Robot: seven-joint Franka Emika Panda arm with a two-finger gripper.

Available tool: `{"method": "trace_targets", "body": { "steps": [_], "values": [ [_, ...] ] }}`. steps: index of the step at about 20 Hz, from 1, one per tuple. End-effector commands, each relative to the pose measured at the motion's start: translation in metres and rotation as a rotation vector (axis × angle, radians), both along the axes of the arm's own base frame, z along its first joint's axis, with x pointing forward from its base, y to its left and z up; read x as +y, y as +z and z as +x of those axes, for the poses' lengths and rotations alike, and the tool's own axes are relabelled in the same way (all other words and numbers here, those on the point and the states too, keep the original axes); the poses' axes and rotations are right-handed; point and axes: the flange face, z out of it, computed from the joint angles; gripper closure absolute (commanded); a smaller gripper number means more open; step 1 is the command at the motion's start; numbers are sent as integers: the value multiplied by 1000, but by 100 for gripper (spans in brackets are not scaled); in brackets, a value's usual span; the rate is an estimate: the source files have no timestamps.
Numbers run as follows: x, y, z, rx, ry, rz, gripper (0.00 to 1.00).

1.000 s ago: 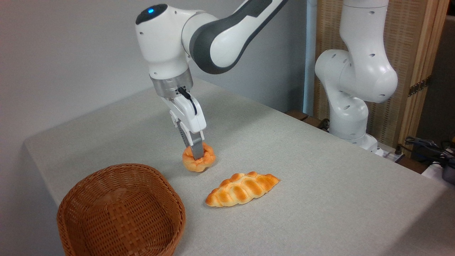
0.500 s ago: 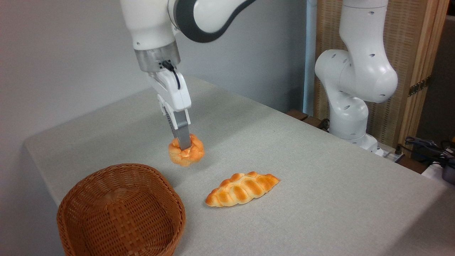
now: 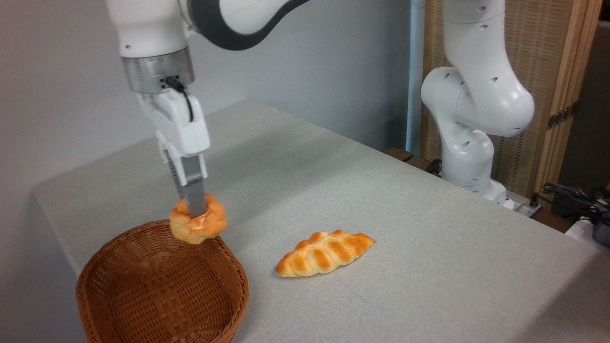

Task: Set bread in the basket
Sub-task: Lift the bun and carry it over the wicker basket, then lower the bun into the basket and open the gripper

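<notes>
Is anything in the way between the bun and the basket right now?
Nothing visible. The gripper holds the bun in the air at the basket's far rim, and the basket is empty. The braided loaf lies off to the right on the table.

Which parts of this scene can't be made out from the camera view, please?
- Gripper: the far finger is hidden behind the near one and the bun.
- Basket: its near rim is cut off by the bottom edge.
- Arm: its upper links leave the top edge.
</notes>
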Motion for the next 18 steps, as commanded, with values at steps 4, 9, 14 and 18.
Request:
{"method": "trace_targets", "body": {
  "steps": [4, 9, 14, 18],
  "values": [
    [-47, -54, 51, 21, 31, -30, 76],
    [-64, -78, 65, -25, 103, -46, 42],
    [-70, -79, 63, -23, 132, -54, 0],
    [-70, -80, 64, -21, 132, -53, 0]
  ]
}}
